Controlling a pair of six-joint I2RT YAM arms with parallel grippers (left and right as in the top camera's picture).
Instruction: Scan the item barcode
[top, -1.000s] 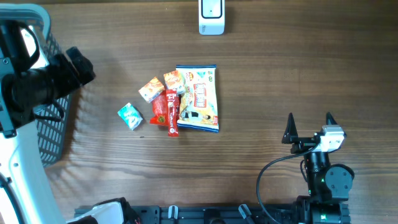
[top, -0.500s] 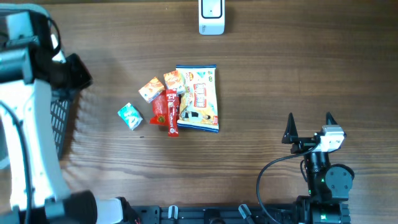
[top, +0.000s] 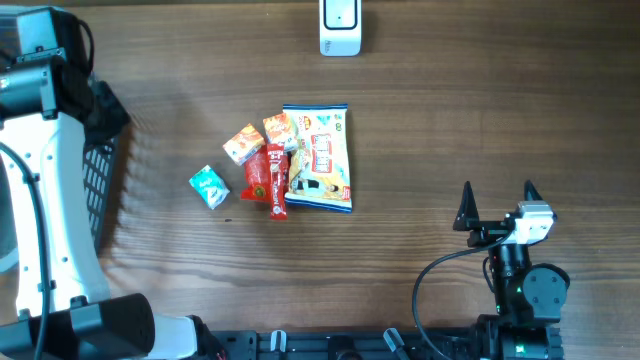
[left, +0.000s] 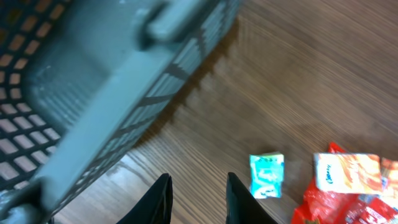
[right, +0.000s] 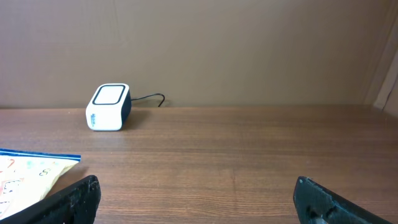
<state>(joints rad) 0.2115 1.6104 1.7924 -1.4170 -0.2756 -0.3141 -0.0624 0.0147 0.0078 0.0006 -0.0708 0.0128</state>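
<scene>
The left gripper (left: 198, 178) hangs empty, jaws narrowly parted, beside the dark grey plastic mesh basket (left: 74, 106). The small teal carton (left: 266, 175) lies just ahead, by colourful snack packets (top: 322, 160). The right gripper (top: 497, 188) rests spread wide, empty.

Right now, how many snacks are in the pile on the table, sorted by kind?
Small boxes: 3 (teal box, orange box, second orange box)
Red packets: 2, overlapping, so I'm less sure (red pouch, red stick)
Big bag: 1
Total: 6
</scene>
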